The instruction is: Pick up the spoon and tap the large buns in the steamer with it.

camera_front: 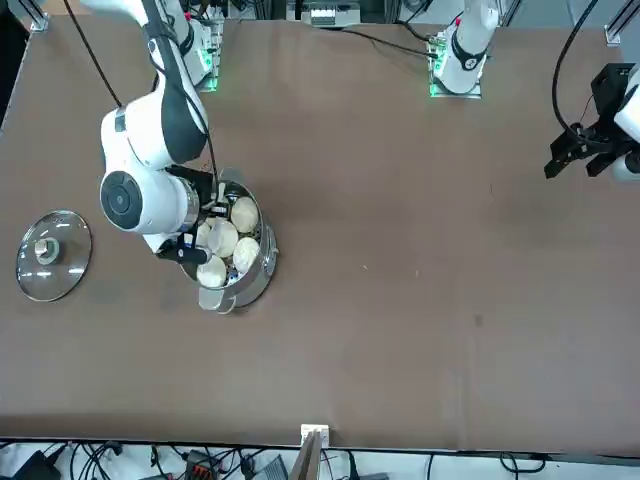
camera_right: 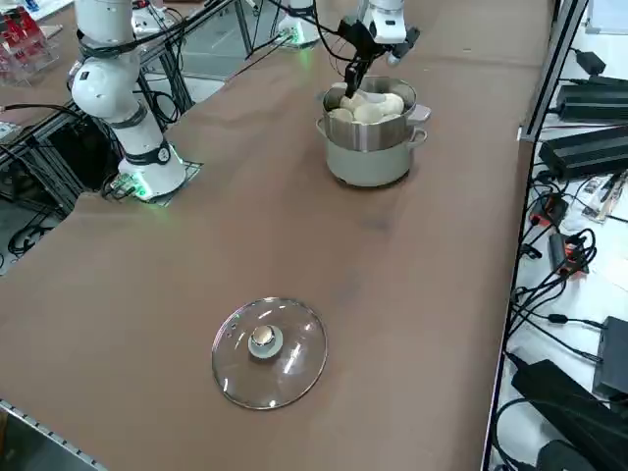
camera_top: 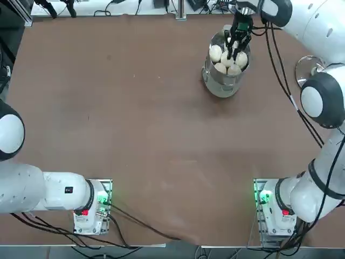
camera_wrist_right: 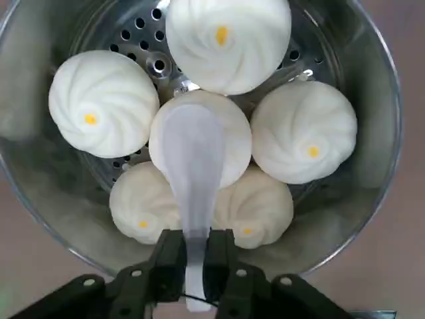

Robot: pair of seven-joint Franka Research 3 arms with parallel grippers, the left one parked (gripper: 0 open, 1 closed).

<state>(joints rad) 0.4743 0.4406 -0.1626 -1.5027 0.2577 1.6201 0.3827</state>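
The spoon's [camera_wrist_right: 193, 174] bowl hid most of the centre bun, and the handle tip showed below the fingers. The right gripper [camera_wrist_right: 196, 266] was clamped on the spoon handle, poised above the steamer [camera_wrist_right: 372, 166]. The steamer rim ringed it closely. Directly beneath lay the large buns [camera_wrist_right: 305, 133], six counted, on the perforated tray.

Six round white pleated steamed buns [camera_wrist_right: 103, 103], each with a small yellow dot, sit in one shiny stainless-steel steamer pot [camera_wrist_right: 382, 119]. One small white ceramic soup spoon [camera_wrist_right: 192, 166] lies over them. One round glass lid with a metal knob [camera_right: 270, 351] rests on the brown counter [camera_top: 135, 135].
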